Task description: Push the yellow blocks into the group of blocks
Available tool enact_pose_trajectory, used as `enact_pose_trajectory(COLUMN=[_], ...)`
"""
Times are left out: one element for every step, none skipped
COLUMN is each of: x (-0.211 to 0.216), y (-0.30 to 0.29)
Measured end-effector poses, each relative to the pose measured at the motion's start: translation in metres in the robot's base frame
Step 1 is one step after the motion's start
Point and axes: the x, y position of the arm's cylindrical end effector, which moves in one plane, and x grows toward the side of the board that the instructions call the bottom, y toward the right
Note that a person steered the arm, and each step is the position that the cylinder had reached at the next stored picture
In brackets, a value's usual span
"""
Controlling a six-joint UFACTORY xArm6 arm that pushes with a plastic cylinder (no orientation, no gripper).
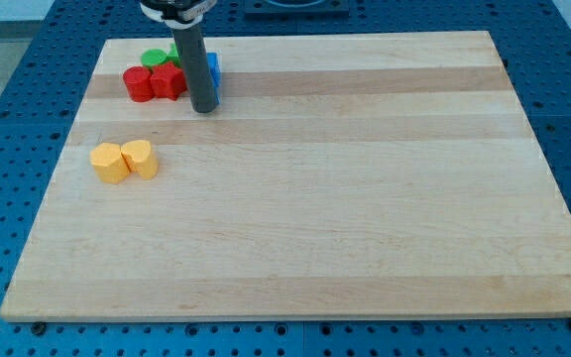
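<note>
Arm end: straight dark rod, single view.
Rod is a plain dark grey cylinder, matte, uniform width down to my tip (pixel 204 109). At the view's top it enters a collar with white and black parts, cropped by the frame.

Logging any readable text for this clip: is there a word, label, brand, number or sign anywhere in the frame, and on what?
None: no readable text anywhere in the camera view.
Wooden board: bare grain, no marking.
Yellow blocks, red blocks, green block, blue block: plain faces.
Rod ending in my tip: plain dark, no label.
Blue perforated table: only holes.
</note>
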Motion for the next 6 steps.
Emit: enact_pose_trajectory(x=[0.036,0.098,0.143,0.159,0.16,0.157], y=[0.039,0.068,0.04,-0.028,-0.113,-0.177])
